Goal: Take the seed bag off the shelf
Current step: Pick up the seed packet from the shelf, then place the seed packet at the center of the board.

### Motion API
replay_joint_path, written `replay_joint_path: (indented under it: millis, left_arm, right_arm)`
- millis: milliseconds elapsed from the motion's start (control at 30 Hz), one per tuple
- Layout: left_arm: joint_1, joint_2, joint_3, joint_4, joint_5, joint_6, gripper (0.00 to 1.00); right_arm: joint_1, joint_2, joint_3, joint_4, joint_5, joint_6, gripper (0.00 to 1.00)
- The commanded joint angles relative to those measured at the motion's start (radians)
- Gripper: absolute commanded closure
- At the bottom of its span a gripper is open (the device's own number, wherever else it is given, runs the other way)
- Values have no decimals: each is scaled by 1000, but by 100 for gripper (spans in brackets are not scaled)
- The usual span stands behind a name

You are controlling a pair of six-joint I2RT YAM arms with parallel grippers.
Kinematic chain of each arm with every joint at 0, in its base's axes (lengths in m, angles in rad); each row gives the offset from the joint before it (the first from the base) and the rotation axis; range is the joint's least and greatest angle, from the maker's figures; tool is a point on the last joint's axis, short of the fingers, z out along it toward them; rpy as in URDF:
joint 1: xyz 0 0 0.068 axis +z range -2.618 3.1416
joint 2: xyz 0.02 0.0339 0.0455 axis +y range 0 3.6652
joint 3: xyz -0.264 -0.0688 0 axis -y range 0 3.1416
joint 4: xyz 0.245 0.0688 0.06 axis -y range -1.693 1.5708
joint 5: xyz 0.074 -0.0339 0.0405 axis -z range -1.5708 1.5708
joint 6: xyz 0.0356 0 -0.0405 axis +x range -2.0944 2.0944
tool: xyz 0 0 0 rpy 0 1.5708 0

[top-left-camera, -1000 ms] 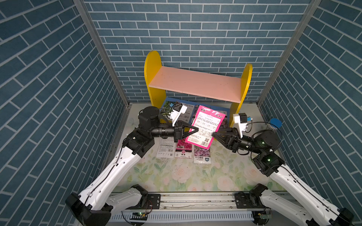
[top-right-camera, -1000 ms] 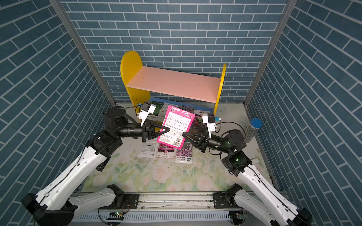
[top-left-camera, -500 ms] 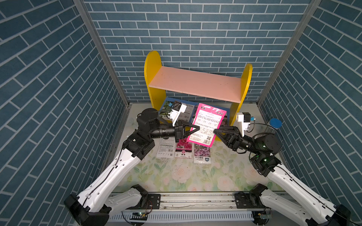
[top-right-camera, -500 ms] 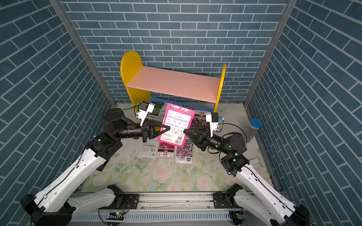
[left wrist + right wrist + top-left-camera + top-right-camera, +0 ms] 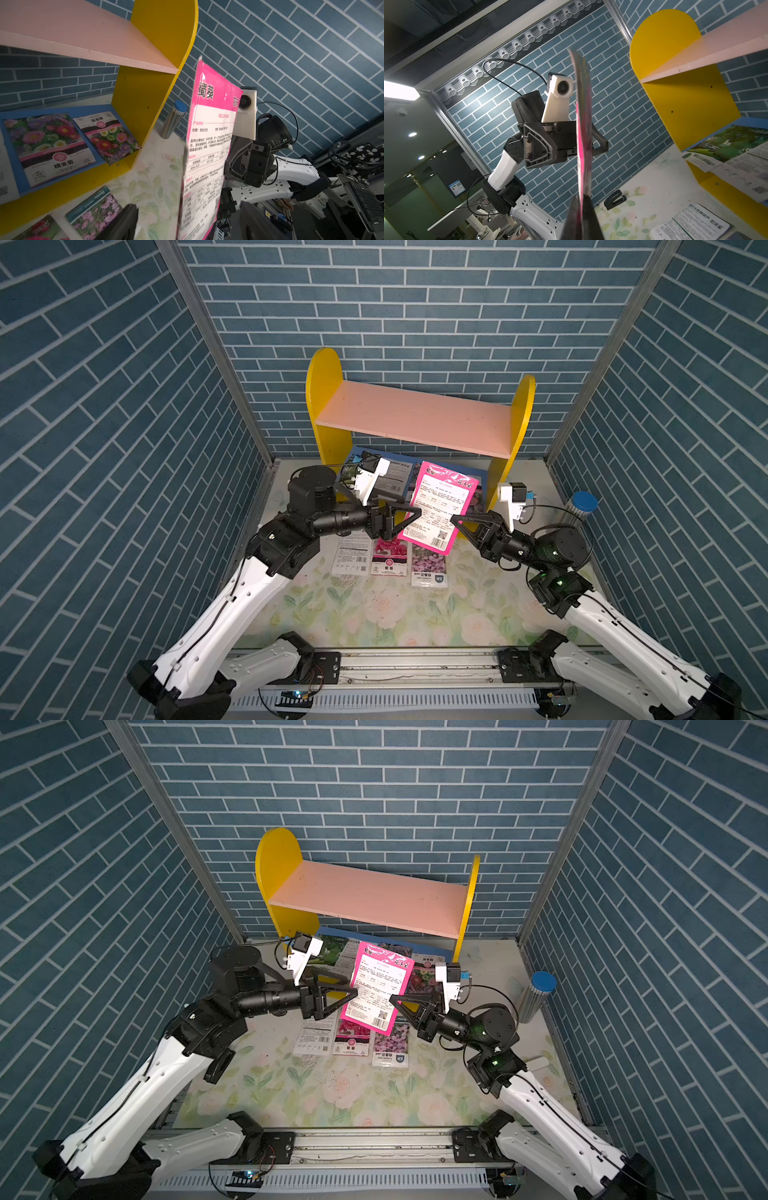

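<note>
In both top views the seed bag (image 5: pixel 440 512) hangs upright in front of the shelf (image 5: pixel 411 418), clear of it, between the left gripper (image 5: pixel 409 514) and right gripper (image 5: pixel 456 519). Left wrist view: left fingers (image 5: pixel 122 224) are released, spread either side of the bag. Right wrist view: right fingers (image 5: pixel 593 226) are clenched on the bag's edge.

Overhead pair — wrist views near shelf (image 5: pixel 145 83)

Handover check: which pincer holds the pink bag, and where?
Right pincer grips the bag by its near side edge; left pincer open around the opposite edge.
</note>
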Motion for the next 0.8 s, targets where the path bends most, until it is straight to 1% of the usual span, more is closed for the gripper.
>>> replay_joint_path:
  millis: [0,133,267,400,500,667,767]
  left_arm:
    - [-3,-57,48,-191,-138,37,0]
    - [-3,-105,80,-351,-287,36,0]
    - [-4,-152,99,-482,-397,24,0]
    - [-3,-171,124,-618,-519,-1,0]
    - [-3,-185,146,-706,-606,-18,0]
    - [-4,-205,162,-801,-690,-29,0]
    - [-3,-207,155,-842,-734,-36,0]
  right_arm:
    - [11,-9,-32,7,45,16,100]
    - [35,31,-55,26,75,34,100]
    - [96,133,-69,118,92,53,100]
    - [166,278,-55,234,116,64,100]
    - [221,406,-10,290,141,72,100]
    - [286,614,75,349,209,112,100]
    - [320,734,158,340,242,128,100]
